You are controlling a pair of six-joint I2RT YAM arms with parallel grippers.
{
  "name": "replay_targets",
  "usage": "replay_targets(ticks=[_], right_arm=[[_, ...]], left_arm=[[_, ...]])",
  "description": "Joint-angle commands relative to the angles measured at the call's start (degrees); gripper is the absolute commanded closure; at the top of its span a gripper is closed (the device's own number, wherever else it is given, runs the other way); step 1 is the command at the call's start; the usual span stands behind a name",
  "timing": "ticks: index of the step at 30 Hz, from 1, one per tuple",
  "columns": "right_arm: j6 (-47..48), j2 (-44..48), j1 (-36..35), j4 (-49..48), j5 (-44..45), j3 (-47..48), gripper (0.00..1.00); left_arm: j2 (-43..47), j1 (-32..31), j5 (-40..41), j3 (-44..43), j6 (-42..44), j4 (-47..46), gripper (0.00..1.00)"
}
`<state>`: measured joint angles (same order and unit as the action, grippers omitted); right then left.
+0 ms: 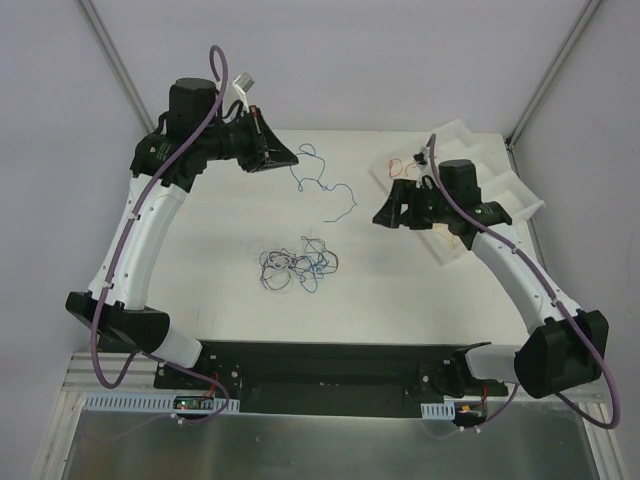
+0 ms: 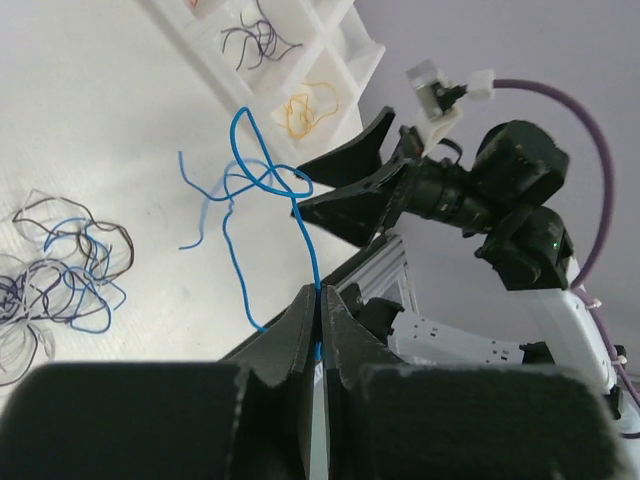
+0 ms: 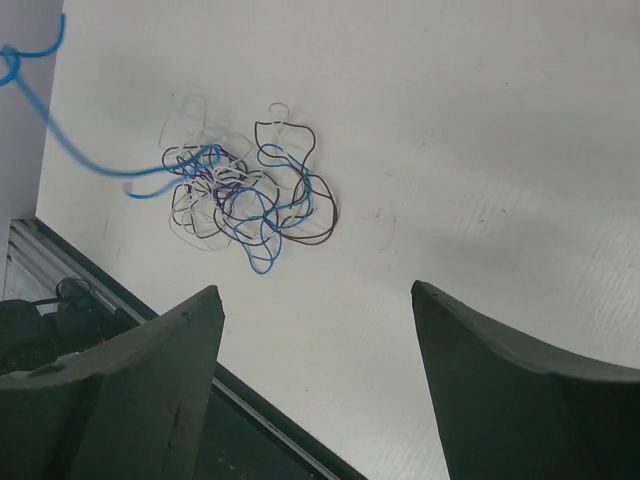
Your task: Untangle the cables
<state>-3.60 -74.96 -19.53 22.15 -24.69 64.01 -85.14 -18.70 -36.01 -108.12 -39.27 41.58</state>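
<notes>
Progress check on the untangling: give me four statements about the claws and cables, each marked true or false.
1. The left claw is shut on a blue cable. True.
2. The right claw grips the tangle. False: it is open, holds nothing, and is apart from the tangle.
3. One compartment of the tray holds an orange-yellow cable. True.
4. No cables lie on the table. False: the tangle lies on it.
</notes>
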Motion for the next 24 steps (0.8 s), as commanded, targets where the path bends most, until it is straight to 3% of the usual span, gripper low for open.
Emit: replay_targets(ticks=[1,4,12,16,20,24], right_arm=[[3.2,4.6,2.9,4.9,-5.7,1.9,0.21],[3.9,5.9,2.3,-0.5,-14.4,4.5,0.21],[9.6,-0.4,-1.1,-6.5,-23.6,14.8,0.21],[15.1,-1.5,-3.6,-3.7,-24.9,16.4,0.21],[15.0,-2.1,-6.2,-4.9,-27.3,14.4,0.21],[14.8,-2.5,-7.8,-6.0,-24.1,13.2,0.21]], left_arm=[[0.0,-0.5,-4.9,2.0,1.6,-0.5,1.0],[-1.8,-2.3,-6.6,3.8,1.2,-0.5,1.0],[-6.8,-7.7,-12.5,4.5,2.4,1.0,1.0],[-7.8,-8.4,-12.6,4.6,2.5,2.8,1.0],[-8.7,-8.9,-13.1,3.8,2.4,3.4,1.0],[-9.7,-9.3,-14.2,3.4,1.6,3.6,1.0]])
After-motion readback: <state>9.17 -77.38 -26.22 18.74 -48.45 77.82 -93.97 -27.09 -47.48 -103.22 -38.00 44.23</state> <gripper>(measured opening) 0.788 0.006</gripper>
